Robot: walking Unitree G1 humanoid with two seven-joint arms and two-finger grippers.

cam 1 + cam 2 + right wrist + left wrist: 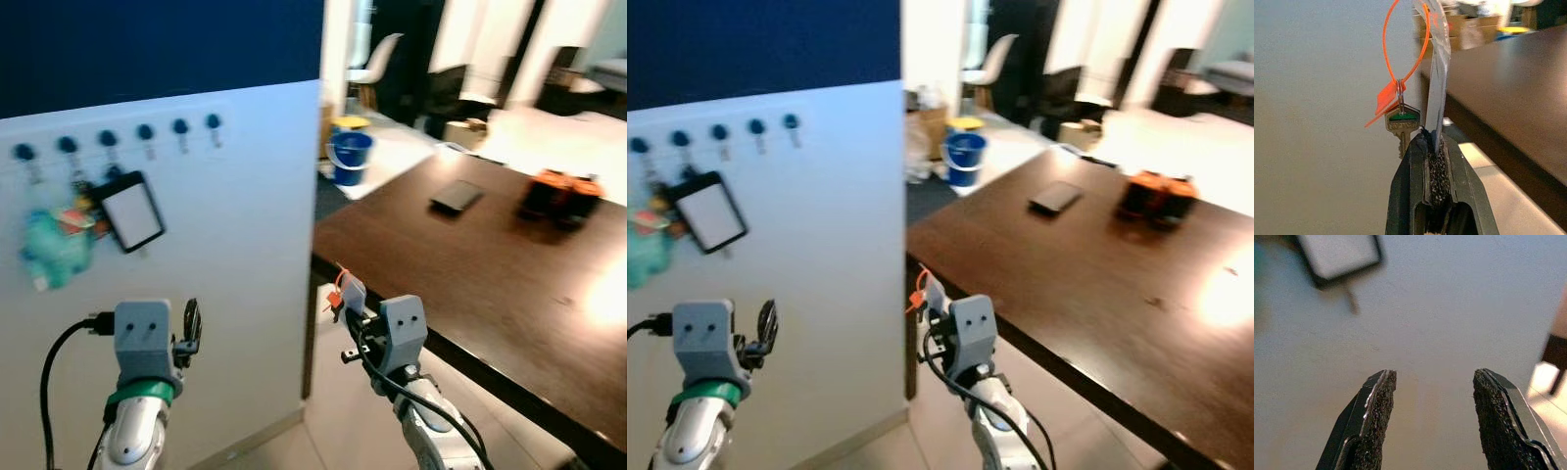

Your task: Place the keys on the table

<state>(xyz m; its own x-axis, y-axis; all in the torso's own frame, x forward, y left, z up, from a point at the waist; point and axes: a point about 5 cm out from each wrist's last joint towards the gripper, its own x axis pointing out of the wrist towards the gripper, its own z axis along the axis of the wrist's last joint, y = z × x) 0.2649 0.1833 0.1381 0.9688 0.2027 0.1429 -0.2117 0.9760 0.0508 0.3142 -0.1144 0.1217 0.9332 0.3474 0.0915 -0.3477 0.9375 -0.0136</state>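
Clamped in the right gripper [1431, 147], fingers pressed together on a clear tag with keys [1400, 128] hanging off an orange loop, just short of the dark table [490, 264] edge; left gripper [1432, 418] spread apart, facing the white wall [235, 255].

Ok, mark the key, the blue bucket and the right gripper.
key [1402, 128], right wrist view, its green-topped head.
blue bucket [350, 157], left eye view, its side wall.
right gripper [1431, 143], right wrist view, between its fingertips.
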